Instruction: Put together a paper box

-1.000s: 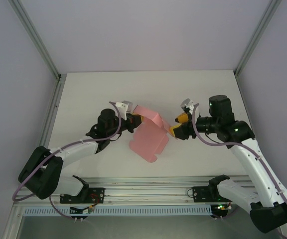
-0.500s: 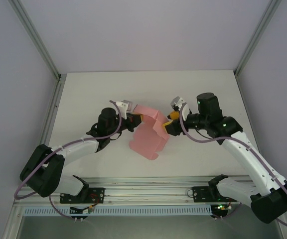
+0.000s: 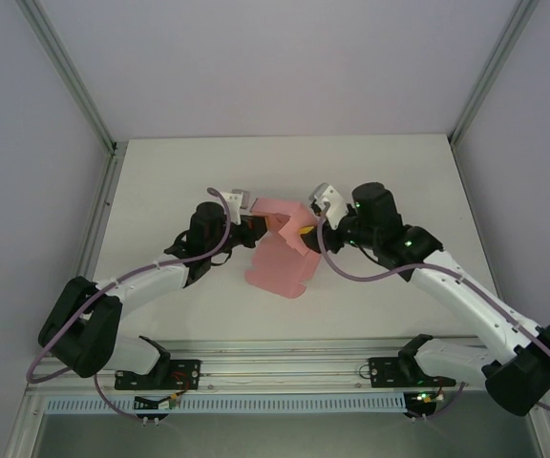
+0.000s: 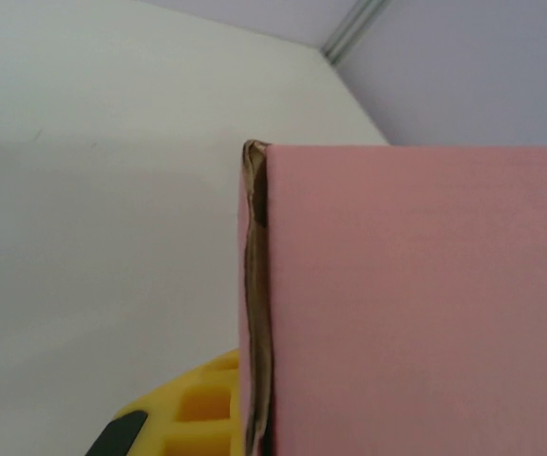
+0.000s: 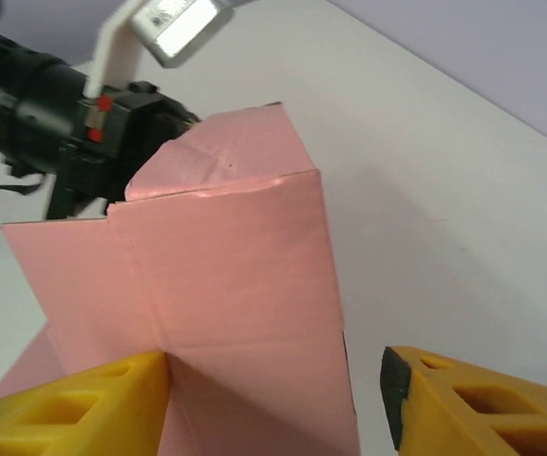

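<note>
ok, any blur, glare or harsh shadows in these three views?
Top external: even diffuse light, sharp; only a faint shadow beside the paper box on the table. Left wrist: box panel very close, soft-focus, no glare. Right wrist: box creases crisp; white bracket at top is blown out.

No readable text, brand or number anywhere; paper box surface plain, unprinted
</note>
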